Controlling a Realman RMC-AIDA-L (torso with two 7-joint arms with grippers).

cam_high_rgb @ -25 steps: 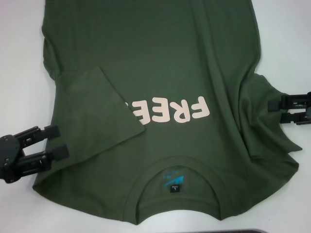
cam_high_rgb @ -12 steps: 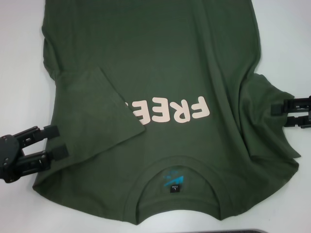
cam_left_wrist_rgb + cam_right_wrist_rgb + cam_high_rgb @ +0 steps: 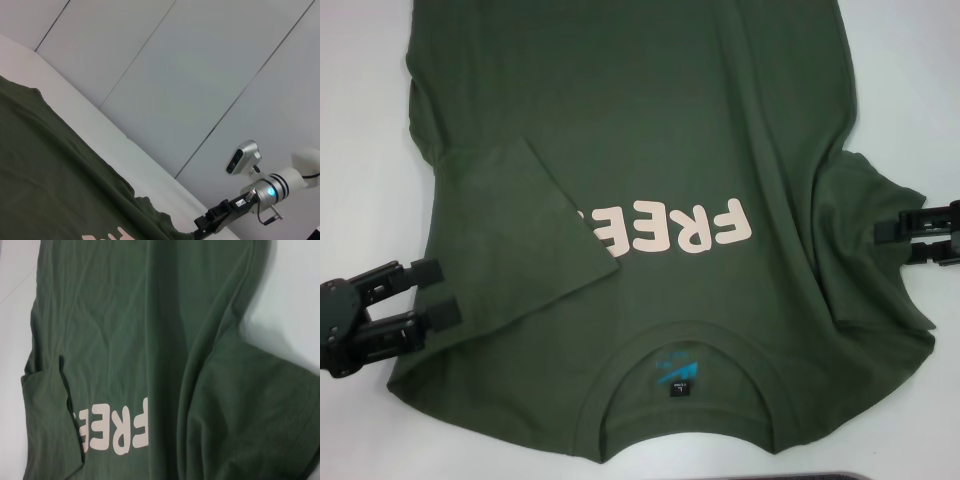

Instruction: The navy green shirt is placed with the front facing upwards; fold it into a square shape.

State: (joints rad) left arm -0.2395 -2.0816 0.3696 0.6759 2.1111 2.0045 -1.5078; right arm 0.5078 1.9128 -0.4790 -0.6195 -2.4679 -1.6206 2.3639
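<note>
Navy green shirt (image 3: 660, 130), pink "FREE" lettering (image 3: 665, 228), neck label (image 3: 678, 380) illegible.

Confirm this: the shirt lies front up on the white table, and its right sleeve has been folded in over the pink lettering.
Not quite. It is the left sleeve that is folded in over the lettering of the shirt, covering its end, as the head view shows. The right sleeve still lies spread out beside the right claw. The table is white.

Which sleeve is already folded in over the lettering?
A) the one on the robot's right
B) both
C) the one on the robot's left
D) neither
C: in the head view the left sleeve covers the end of the pink lettering; the right sleeve lies spread outward.
</note>
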